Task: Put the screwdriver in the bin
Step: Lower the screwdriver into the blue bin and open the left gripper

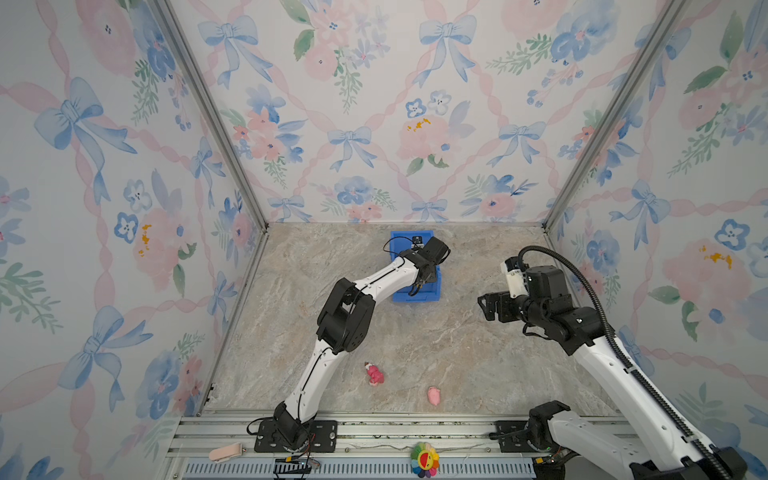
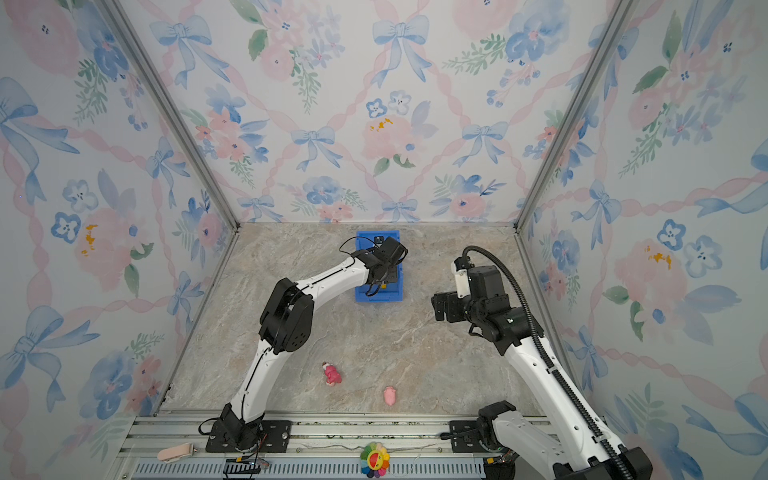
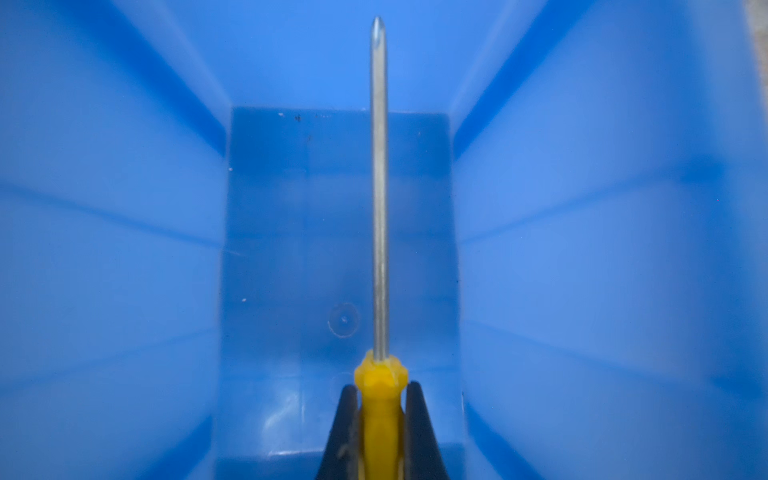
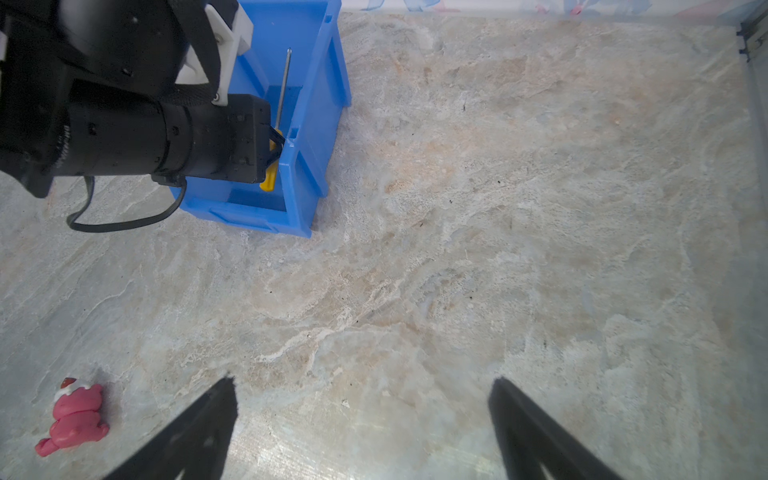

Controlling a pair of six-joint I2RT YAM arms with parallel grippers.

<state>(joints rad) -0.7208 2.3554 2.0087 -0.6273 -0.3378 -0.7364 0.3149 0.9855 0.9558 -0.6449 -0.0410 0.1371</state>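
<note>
The blue bin [image 1: 420, 296] [image 2: 380, 296] stands near the back wall, with my left arm reaching down into it. In the left wrist view my left gripper [image 3: 381, 386] is shut on the yellow handle of the screwdriver [image 3: 379, 208]. Its grey shaft points along the bin floor between the blue walls [image 3: 124, 249]. The right wrist view shows the screwdriver [image 4: 283, 87] held inside the bin [image 4: 316, 124], above the floor. My right gripper [image 1: 484, 305] [image 4: 363, 380] hovers open and empty over the table, right of the bin.
Two pink toy figures [image 1: 375, 375] [image 1: 433, 395] lie on the marble tabletop near the front; one shows in the right wrist view [image 4: 75, 415]. A rainbow flower toy [image 1: 424, 459] and a peach-coloured object [image 1: 224, 452] rest on the front rail.
</note>
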